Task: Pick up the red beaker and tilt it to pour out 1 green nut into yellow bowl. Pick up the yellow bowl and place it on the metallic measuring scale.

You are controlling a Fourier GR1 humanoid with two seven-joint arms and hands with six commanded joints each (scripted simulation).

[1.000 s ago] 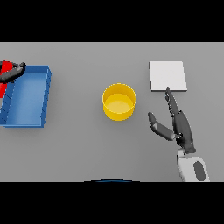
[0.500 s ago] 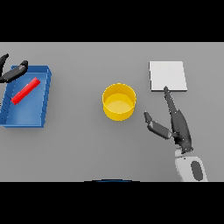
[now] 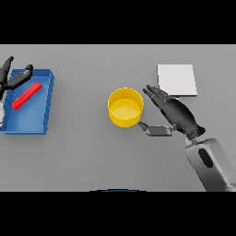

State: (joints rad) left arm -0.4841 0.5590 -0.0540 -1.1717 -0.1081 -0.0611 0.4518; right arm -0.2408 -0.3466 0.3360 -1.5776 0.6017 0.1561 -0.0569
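**Right hand closes in on the yellow bowl; red beaker lies in the blue tray**

Right hand [image 3: 177, 114] now sits just beside the yellow bowl [image 3: 125, 107], having swung in from a spot nearer the measuring scale [image 3: 177, 79] half a second ago. Its fingers are stretched out straight toward the bowl's right wall, the thumb reaching under toward the lower right of the rim; nothing is held, and I cannot tell whether the fingertips touch the bowl or stop just short.

Over at the left edge, the red beaker [image 3: 26, 95] lies on its side inside the blue tray [image 3: 41, 120], tilted diagonally. 1 second ago it was up at the left hand; now the left hand [image 3: 14, 78] hovers at the tray's far corner with fingers spread and empty, apart from the beaker.

Judging from this, the pouring step looks finished and the beaker set aside, so work is turning to the second step. No green nut can be made out in the bowl from here. The scale lies bare on the grey table [image 3: 92, 156], near the bowl and behind the right hand, so the carry should be short once the fingers curl round the wall.
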